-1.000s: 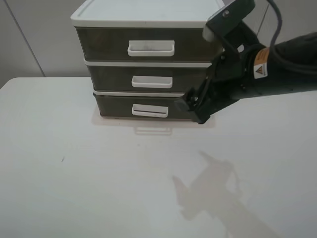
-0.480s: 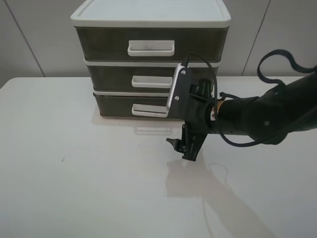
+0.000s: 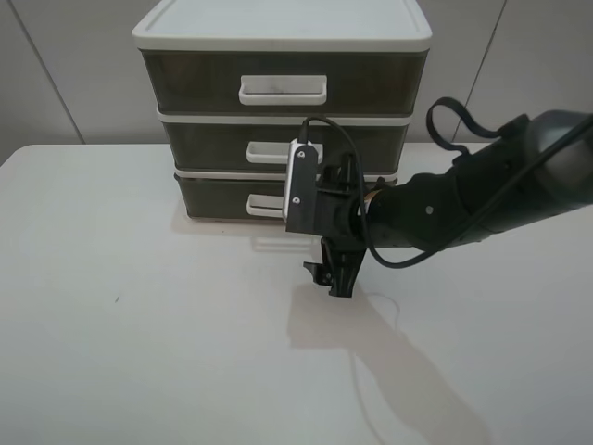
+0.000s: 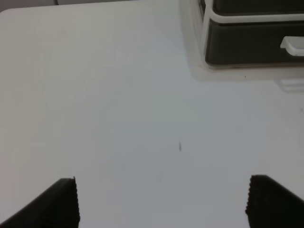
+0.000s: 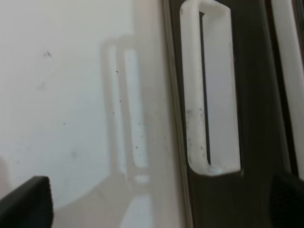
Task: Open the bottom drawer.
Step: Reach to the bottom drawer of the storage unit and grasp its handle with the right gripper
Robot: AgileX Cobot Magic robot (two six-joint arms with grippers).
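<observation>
white tabletop (image 3: 111,352) with grey wall panels (image 3: 56,74) behind, and the 3-drawer unit (image 3: 278,28) sits at the back of it. the bottom drawer (image 3: 218,197) is the lowest tier and looks fully shut, front flush with the frame. its little white loop handle (image 3: 264,206) is half hidden behind the right arm (image 3: 463,195) in the high view.

the right gripper (image 3: 331,280) points down at the table just in front of that handle, not touching it as far as i can tell. the right wrist view shows its 2 fingertips spread wide, with the handle ahead and between them. the left gripper (image 4: 161,204) hangs well off to the side over the table, fingers apart too, holding nothing.

so the step in hand is lining up on the handle. my take: slide 1 finger into the loop with the other outside the bar, and stay low so it doesn't snag the middle drawer's handle (image 3: 269,153). then pinch and pull straight out along the table. any sideways tug probably jams it or drags the whole light unit forward.
</observation>
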